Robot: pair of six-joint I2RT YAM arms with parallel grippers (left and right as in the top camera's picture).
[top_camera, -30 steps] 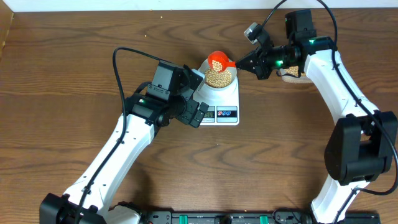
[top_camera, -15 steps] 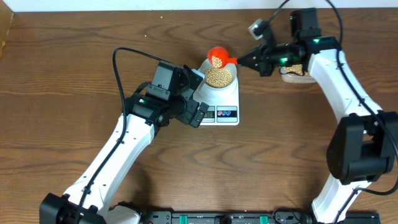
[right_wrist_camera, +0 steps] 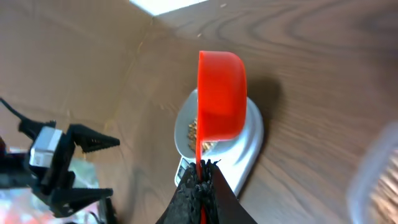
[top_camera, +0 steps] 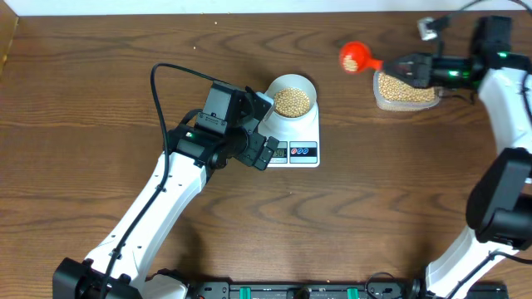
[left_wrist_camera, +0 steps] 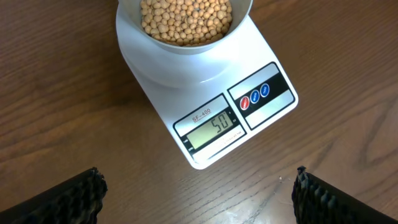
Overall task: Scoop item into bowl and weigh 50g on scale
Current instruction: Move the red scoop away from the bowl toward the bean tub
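Note:
The pale bowl [top_camera: 292, 95] stands on the white scale [top_camera: 309, 133], filled with tan-yellow beans [top_camera: 292, 101]. In the left wrist view the bowl [left_wrist_camera: 186, 46] holds the beans [left_wrist_camera: 186, 18] and the scale [left_wrist_camera: 261, 121] display reads 50. My left gripper [top_camera: 264, 152] is open and empty, held well above the table by the scale's front left; its fingertips [left_wrist_camera: 199, 199] straddle bare table. My right gripper [top_camera: 413, 66] is shut on the handle of an orange scoop [top_camera: 353, 57], held in the air between the scale and the tub. The scoop [right_wrist_camera: 221, 93] shows edge-on above the right gripper [right_wrist_camera: 202, 177].
A clear plastic tub [top_camera: 405, 90] of more beans sits at the back right, under the right arm. The left arm crosses the table from the front left. A white wall edge runs along the back.
My right gripper has carried the orange scoop away from above the bowl, moving right and back toward the tub. The left arm has not moved.

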